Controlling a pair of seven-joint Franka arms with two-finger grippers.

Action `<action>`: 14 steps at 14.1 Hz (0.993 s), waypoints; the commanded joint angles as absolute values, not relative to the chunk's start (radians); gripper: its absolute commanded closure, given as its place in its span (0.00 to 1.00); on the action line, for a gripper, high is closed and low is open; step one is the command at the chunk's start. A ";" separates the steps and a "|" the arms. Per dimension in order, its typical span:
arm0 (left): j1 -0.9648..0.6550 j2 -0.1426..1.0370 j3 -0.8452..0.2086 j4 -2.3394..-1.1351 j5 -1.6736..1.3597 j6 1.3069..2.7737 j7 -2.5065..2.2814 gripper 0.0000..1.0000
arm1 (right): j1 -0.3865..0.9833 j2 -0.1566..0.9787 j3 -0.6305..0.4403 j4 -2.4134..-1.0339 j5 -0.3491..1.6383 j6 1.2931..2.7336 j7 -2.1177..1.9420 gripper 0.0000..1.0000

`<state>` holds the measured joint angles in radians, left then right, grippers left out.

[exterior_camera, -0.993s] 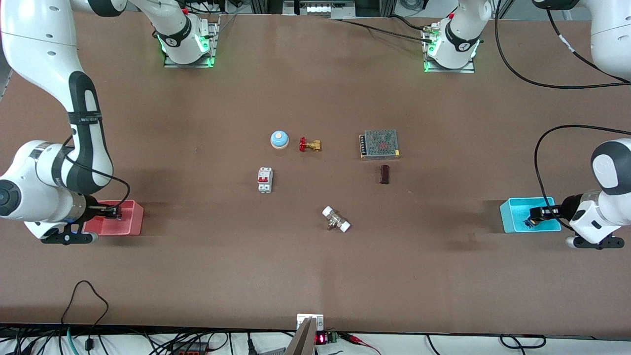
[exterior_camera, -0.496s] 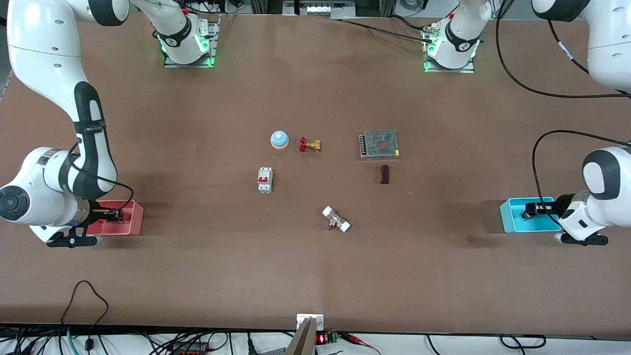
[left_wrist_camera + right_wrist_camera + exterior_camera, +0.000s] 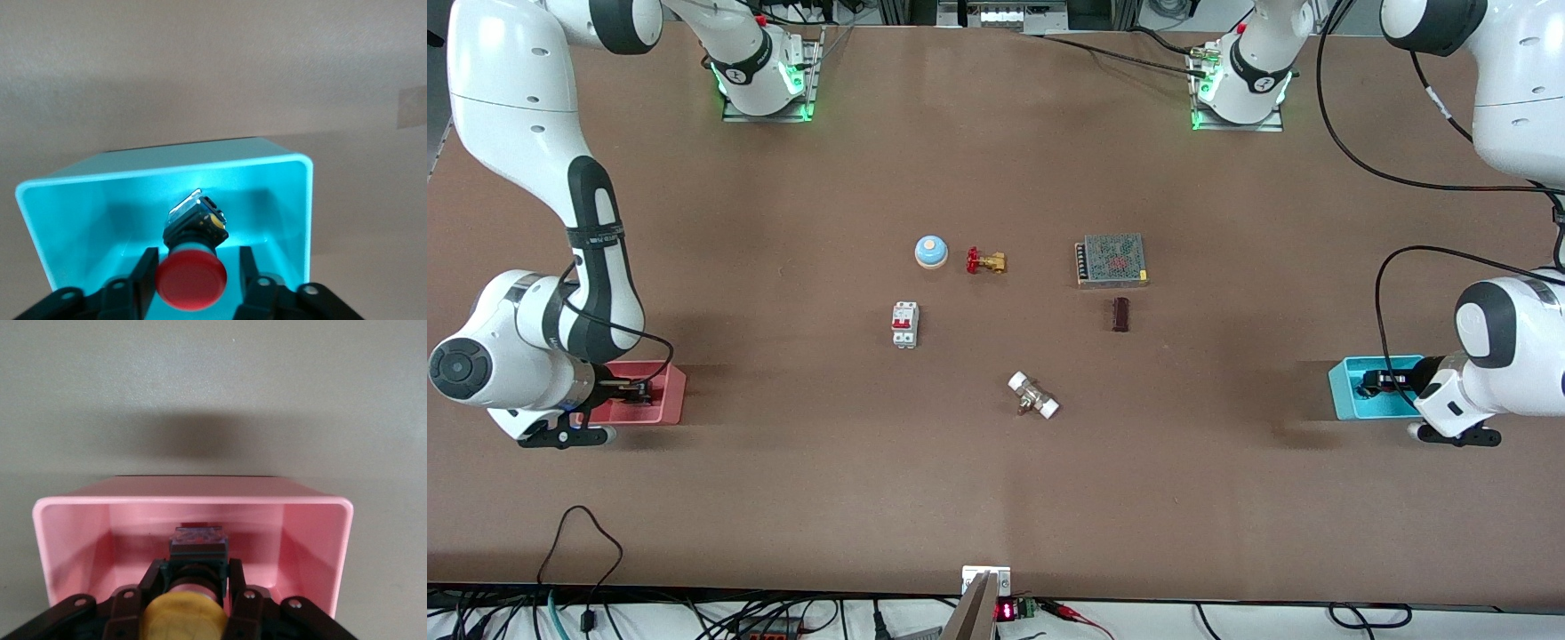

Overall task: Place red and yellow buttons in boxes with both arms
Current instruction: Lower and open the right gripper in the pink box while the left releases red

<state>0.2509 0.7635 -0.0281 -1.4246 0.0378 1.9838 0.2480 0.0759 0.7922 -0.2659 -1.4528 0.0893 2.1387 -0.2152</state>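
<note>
My left gripper (image 3: pixel 1373 382) is over the cyan box (image 3: pixel 1347 393) at the left arm's end of the table. In the left wrist view its fingers (image 3: pixel 245 263) stand apart, with the red button (image 3: pixel 191 280) loose and tilted between them, inside the cyan box (image 3: pixel 167 170). There is a gap between the cap and one finger. My right gripper (image 3: pixel 639 389) is over the pink-red box (image 3: pixel 665 402) at the right arm's end. In the right wrist view it (image 3: pixel 193 567) is shut on the black body of the yellow button (image 3: pixel 187 617), low inside the pink box (image 3: pixel 193 500).
In the middle of the table lie a blue dome with a cream base (image 3: pixel 931 252), a brass valve with a red handle (image 3: pixel 985 261), a white circuit breaker (image 3: pixel 904 324), a mesh-topped power supply (image 3: pixel 1111 260), a dark block (image 3: pixel 1120 314) and a white-ended fitting (image 3: pixel 1033 396).
My left gripper has slid over the cyan box toward the middle of the table, and the left arm has come down. My right arm has shifted slightly, its gripper staying in the pink box.
</note>
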 commanded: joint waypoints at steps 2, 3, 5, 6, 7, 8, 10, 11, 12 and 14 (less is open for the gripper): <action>0.245 0.740 -0.040 -1.392 0.051 1.980 0.252 0.24 | 0.063 0.799 -0.256 -1.434 0.092 2.138 -0.219 0.23; 0.242 0.736 -0.043 -1.358 0.052 1.979 0.247 0.20 | 0.063 0.798 -0.255 -1.433 0.092 2.138 -0.219 0.00; 0.203 0.713 -0.044 -1.328 0.055 1.979 0.219 0.13 | 0.064 0.790 -0.253 -1.431 0.107 2.129 -0.221 0.00; 0.186 0.700 -0.044 -1.328 0.054 1.979 0.192 0.12 | 0.064 0.784 -0.253 -1.430 0.135 2.126 -0.224 0.00; 0.173 0.690 -0.044 -1.331 0.055 1.980 0.152 0.12 | 0.067 0.776 -0.253 -1.430 0.161 2.120 -0.224 0.00; 0.161 0.680 -0.044 -1.333 0.057 1.979 0.129 0.12 | 0.069 0.755 -0.253 -1.430 0.170 2.103 -0.225 0.00; 0.129 0.643 -0.044 -1.341 0.055 1.968 0.068 0.11 | 0.072 0.717 -0.255 -1.425 0.167 2.031 -0.224 0.00; 0.103 0.621 -0.044 -1.360 0.057 1.967 0.026 0.10 | 0.074 0.688 -0.256 -1.425 0.167 1.998 -0.224 0.00; 0.080 0.597 -0.044 -1.376 0.057 1.962 -0.013 0.09 | 0.075 0.658 -0.256 -1.424 0.166 1.974 -0.224 0.00; 0.052 0.543 -0.044 -1.413 0.057 1.936 -0.037 0.09 | 0.075 0.597 -0.255 -1.419 0.161 1.899 -0.222 0.00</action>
